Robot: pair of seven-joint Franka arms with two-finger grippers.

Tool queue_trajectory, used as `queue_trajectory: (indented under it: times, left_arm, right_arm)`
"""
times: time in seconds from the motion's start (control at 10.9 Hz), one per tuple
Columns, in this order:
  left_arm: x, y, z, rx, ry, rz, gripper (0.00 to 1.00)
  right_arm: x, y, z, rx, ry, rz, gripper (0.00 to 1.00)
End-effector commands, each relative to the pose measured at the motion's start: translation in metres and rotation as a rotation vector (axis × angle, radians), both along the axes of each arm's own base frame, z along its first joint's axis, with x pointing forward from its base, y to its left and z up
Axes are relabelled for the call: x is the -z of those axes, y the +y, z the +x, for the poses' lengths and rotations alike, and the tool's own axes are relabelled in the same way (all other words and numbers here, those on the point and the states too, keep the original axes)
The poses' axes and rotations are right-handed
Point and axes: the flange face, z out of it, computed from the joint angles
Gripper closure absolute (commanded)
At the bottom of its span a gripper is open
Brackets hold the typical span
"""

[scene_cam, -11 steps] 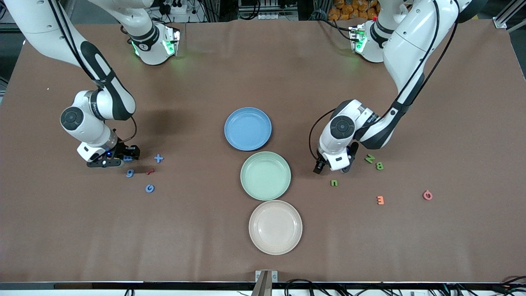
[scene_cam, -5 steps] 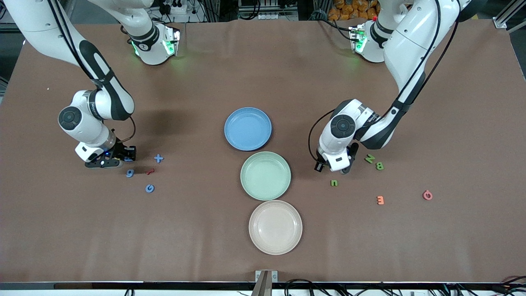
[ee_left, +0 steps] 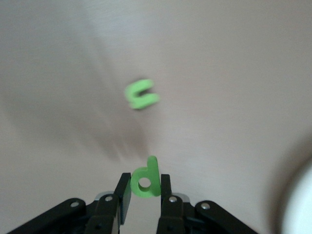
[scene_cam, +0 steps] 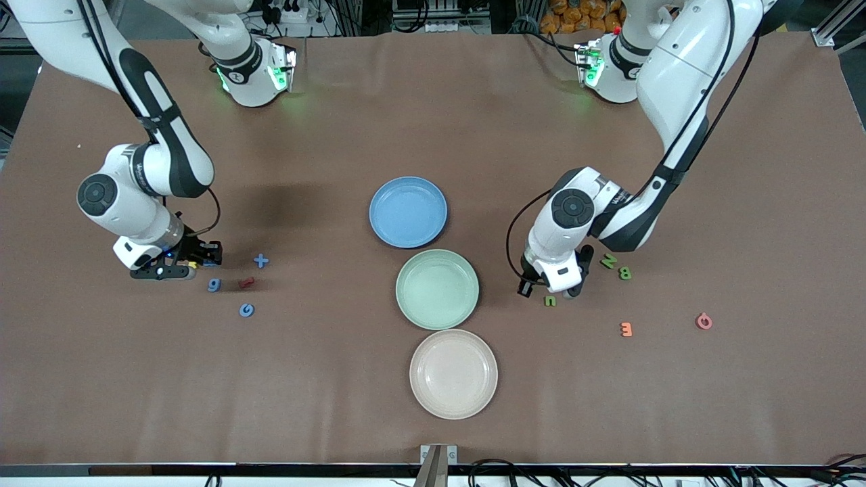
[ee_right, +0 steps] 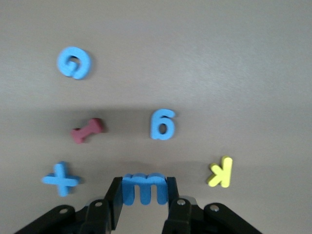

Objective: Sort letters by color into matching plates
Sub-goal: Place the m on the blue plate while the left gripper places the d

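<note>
My right gripper point(scene_cam: 200, 255) is shut on a blue "m" point(ee_right: 145, 187), low over the table beside the loose blue plus point(scene_cam: 261, 260), blue "9" point(scene_cam: 214, 285) and blue "G" point(scene_cam: 247, 310). My left gripper point(scene_cam: 567, 290) is shut on a green "d" point(ee_left: 146, 180), just over the green "n" point(scene_cam: 550, 301). The green "N" point(scene_cam: 608, 260) and green "B" point(scene_cam: 625, 273) lie beside it. The blue plate point(scene_cam: 379, 203) and the mint green plate point(scene_cam: 409, 270) sit empty mid-table. The right wrist view shows the plus point(ee_right: 60, 179), "9" point(ee_right: 162, 124) and "G" point(ee_right: 73, 62).
A cream-beige plate point(scene_cam: 426, 352) sits nearest the camera. A red piece point(scene_cam: 246, 282) lies among the blue letters, and a yellow "k" point(ee_right: 220, 171) shows by the right gripper. An orange "3" point(scene_cam: 626, 329) and a pink "6" point(scene_cam: 704, 320) lie toward the left arm's end.
My right gripper has risen a little off the table with the blue "m". My left gripper has moved toward the green "n" with the green "d".
</note>
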Motion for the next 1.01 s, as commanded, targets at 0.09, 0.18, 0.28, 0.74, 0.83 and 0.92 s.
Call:
queue_trajectory:
  times: [0.09,0.18,0.28,0.74,0.83,0.92]
  left_arm:
    - [-0.052,-0.045,0.014,0.029,-0.092,-0.063,1.00]
    - [-0.059,-0.062,0.010,0.026,-0.088,-0.114,1.00]
    - [-0.066,-0.086,0.001,0.047,-0.109,-0.163,1.00]
    - [-0.064,-0.166,-0.046,0.198,-0.237,-0.301,1.00]
    - [-0.061,-0.162,-0.043,0.206,-0.244,-0.290,1.00]
    - [-0.061,-0.162,-0.042,0.216,-0.247,-0.286,1.00]
  right_arm:
    - [-0.035,0.059,0.007,0.095,0.033,0.044,1.00]
    - [-0.040,0.083,0.009,0.122,0.027,0.055,1.00]
    - [-0.044,0.107,0.010,0.147,0.024,0.069,1.00]
    - [-0.048,0.202,-0.011,0.218,0.047,0.098,1.00]
    - [-0.048,0.229,-0.017,0.234,0.050,0.101,1.00]
    - [-0.047,0.255,-0.025,0.257,0.054,0.106,1.00]
